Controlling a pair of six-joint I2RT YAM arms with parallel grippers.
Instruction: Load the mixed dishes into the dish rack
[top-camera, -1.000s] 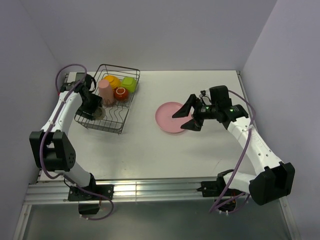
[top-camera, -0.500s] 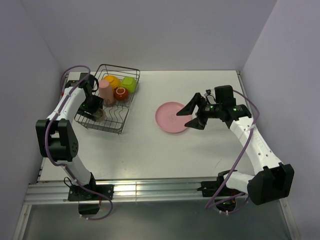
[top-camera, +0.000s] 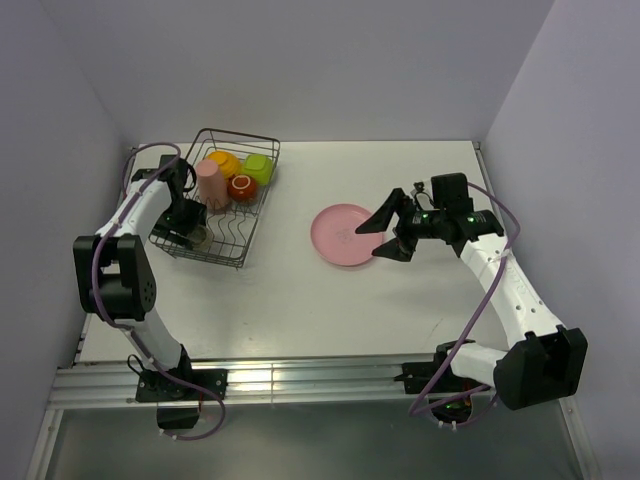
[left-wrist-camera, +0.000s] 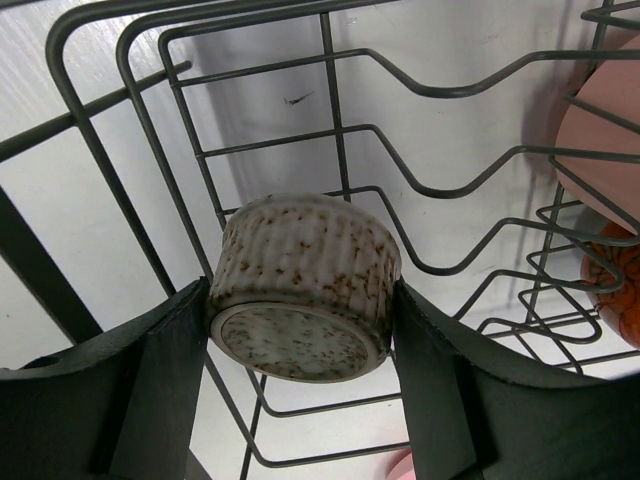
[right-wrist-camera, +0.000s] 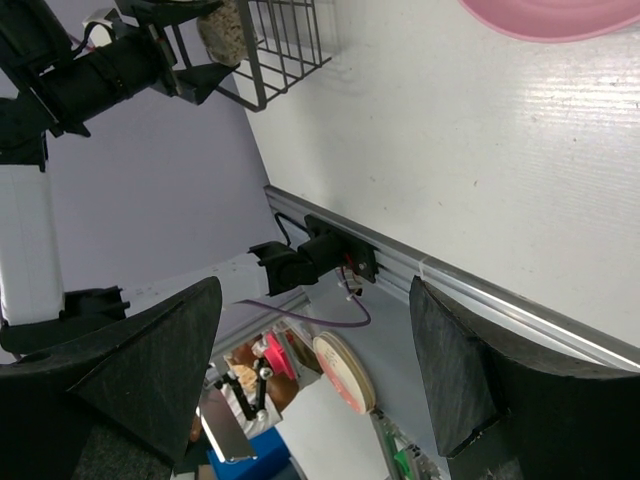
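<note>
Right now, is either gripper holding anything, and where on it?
Left gripper grips the small grey-brown dish across its ribbed sides. Right gripper open, holding nothing.

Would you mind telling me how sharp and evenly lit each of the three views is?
Top external: sharp, even light, glare on the metal rail. Left wrist: speckled dish crisp, left pincer dark on both sides. Right wrist: right pincer near-silhouette, table bright, pink plate cropped at the top edge.
</note>
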